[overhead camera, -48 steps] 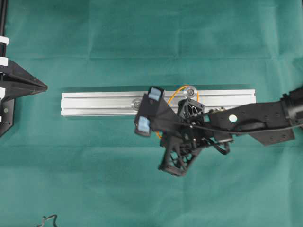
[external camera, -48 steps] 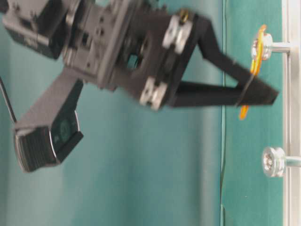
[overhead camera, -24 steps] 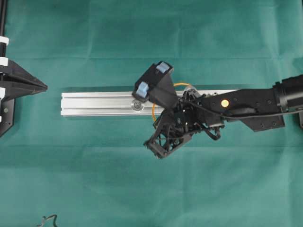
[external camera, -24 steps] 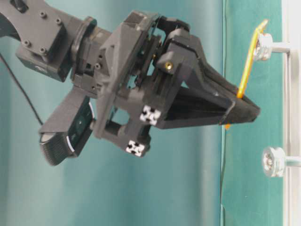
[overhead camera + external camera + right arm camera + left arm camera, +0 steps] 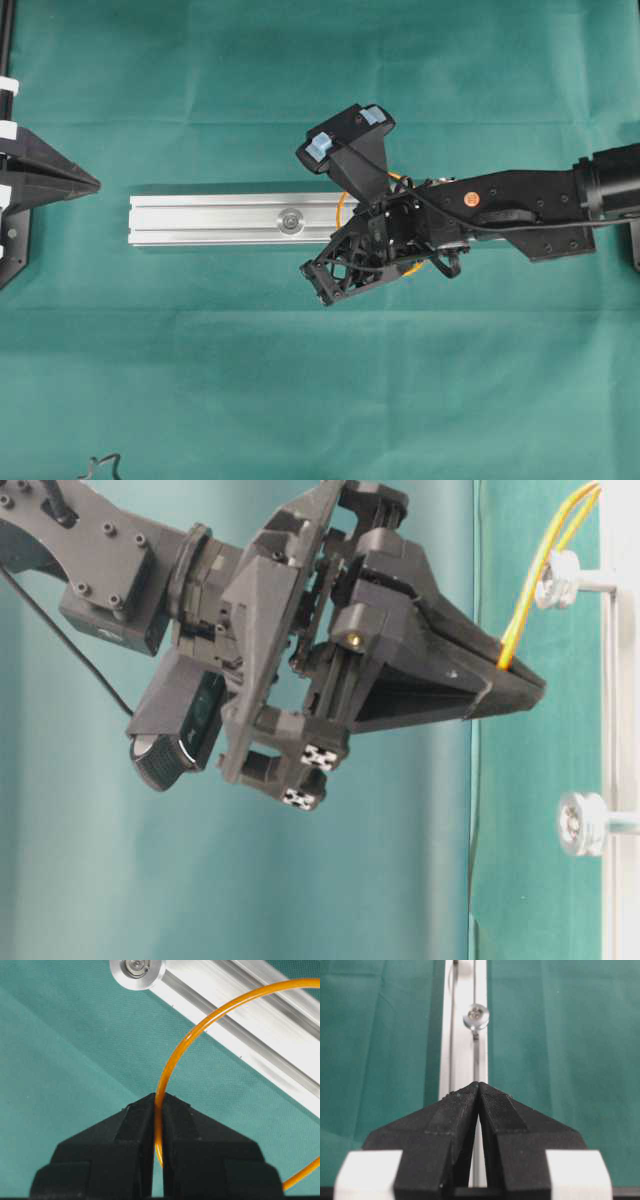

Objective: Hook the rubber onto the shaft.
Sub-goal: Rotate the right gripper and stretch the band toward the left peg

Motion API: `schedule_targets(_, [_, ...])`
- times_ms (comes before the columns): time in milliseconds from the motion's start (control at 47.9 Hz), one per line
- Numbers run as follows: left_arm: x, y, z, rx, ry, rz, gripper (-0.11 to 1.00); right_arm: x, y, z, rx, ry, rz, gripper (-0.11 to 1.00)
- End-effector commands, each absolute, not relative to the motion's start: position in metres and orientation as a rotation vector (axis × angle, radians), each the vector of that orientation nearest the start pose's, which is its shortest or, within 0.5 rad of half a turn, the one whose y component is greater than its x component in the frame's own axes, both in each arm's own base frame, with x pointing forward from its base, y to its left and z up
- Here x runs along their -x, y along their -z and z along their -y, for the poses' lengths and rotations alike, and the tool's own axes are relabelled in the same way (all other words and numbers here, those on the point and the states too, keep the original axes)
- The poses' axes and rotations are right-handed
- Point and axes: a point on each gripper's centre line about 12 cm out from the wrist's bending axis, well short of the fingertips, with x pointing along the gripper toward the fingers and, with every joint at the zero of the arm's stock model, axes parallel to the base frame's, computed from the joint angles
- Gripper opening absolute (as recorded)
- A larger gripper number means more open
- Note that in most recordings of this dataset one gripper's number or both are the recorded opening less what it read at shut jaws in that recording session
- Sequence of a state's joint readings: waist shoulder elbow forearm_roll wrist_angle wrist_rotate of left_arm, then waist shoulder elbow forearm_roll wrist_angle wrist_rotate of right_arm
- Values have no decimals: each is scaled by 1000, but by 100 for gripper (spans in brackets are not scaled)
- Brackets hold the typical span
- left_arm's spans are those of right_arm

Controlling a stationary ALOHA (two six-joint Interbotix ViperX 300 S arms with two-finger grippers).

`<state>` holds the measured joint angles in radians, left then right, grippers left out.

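The orange rubber point(image 5: 172, 1057) is pinched between my right gripper's point(image 5: 159, 1095) shut jaws, and it arcs up and right over the silver rail point(image 5: 260, 1015). In the table-level view the right gripper point(image 5: 515, 680) tilts down at the rail, and the rubber point(image 5: 535, 575) runs past the head of one shaft point(image 5: 555, 580). I cannot tell whether it loops round that shaft. A second shaft point(image 5: 580, 823) stands bare. From overhead only one shaft point(image 5: 291, 221) shows, because the right arm covers the other. My left gripper point(image 5: 478, 1083) is shut and empty, and it points along the rail from its left end.
Green cloth point(image 5: 300, 400) covers the table. The rail point(image 5: 200, 220) lies across the middle. A black frame with white tape point(image 5: 8, 85) stands at the left edge. A small black wire shape point(image 5: 100, 465) lies at the front left corner.
My right gripper has moved a little toward the rail and turned, still shut on the rubber. The rubber now stretches up past the shaft's head. The left gripper has not moved.
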<state>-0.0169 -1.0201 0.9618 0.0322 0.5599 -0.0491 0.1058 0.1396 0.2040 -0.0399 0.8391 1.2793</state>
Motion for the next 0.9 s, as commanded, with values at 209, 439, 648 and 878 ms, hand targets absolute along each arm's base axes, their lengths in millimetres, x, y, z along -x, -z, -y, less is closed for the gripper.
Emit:
schedule_targets(209, [-181,-305,0,12,-9,-477,2,-433,-221,-32,-1062,674,-996,5])
schedule_targets(439, [-181,-304,1,11,-8,-487,2,-442,-225,-27,-1073,681,-981,5])
schedule_targets(648, [-180,-304,0,17,-10,-492,2,-450,-226,-23,-1075,695,-984,5])
schedule_targets(878, [-180,-302,0,18,-10,-500,2,-453,-224,-20,-1098,726,-985,5])
